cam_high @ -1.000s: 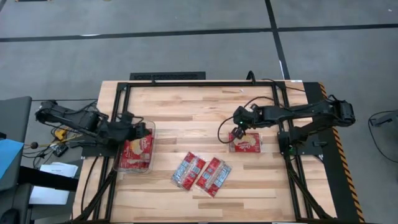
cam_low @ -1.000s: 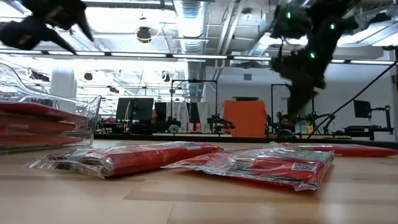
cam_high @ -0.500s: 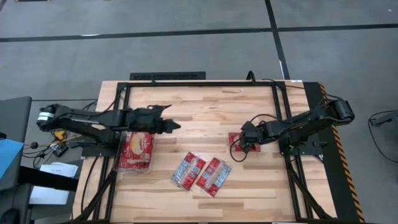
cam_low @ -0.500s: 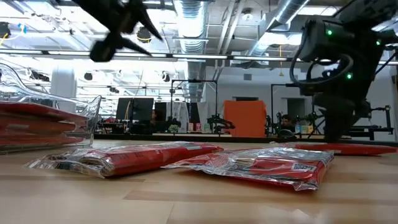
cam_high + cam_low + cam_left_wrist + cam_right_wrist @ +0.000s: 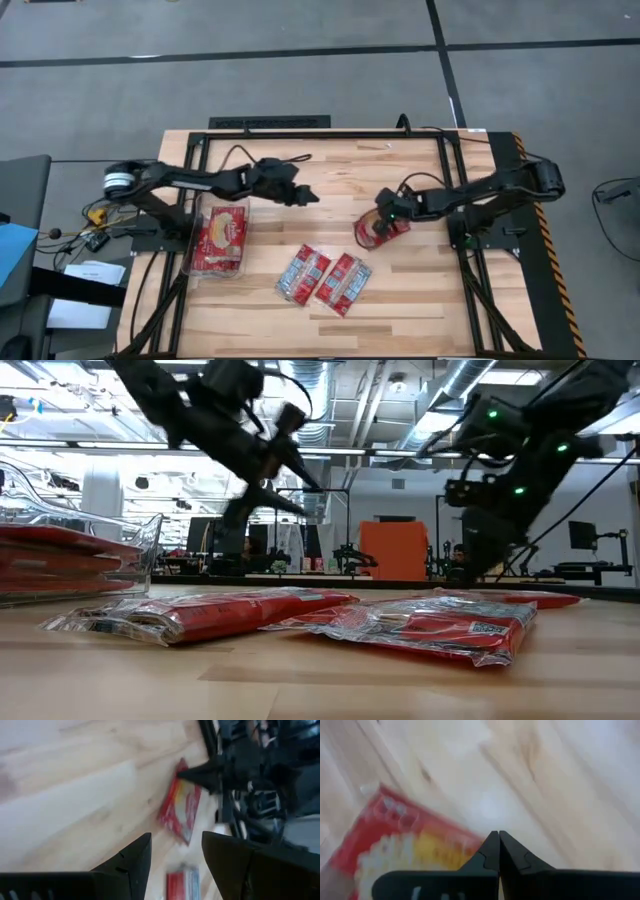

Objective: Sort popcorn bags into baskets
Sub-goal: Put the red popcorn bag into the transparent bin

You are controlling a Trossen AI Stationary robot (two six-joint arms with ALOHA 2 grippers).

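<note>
My right gripper (image 5: 386,210) is shut, empty, over one red popcorn bag (image 5: 374,231) with a cream-yellow picture (image 5: 405,852), right of the table's middle. My left gripper (image 5: 308,196) is open and hangs above the table's middle, empty, its fingers pointing at that bag (image 5: 179,807). The clear tub (image 5: 243,213) stands at the left edge with several red bags (image 5: 220,240) stacked inside. Two more bags (image 5: 303,272) (image 5: 343,283) lie flat near the front. My right gripper is at the popcorn bag's far edge (image 5: 470,842) with nothing between the two shut fingers (image 5: 507,852), coming from above at a slant. The bag lies askew below the fingers. In the low view most of it (image 5: 505,598) seems to rest on the table.
A black frame (image 5: 300,133) runs around the wooden table top. Bare wood lies between the tub and the bag under my right gripper, and along the far side. The two loose bags (image 5: 200,610) (image 5: 420,625) sit close to the near edge. The room behind holds desks and equipment.
My left gripper has swung from over the tub toward the table's right and now hangs above the middle. My right gripper went down onto the bag and has since moved up and to the left. The bag has slid left and turned askew.
</note>
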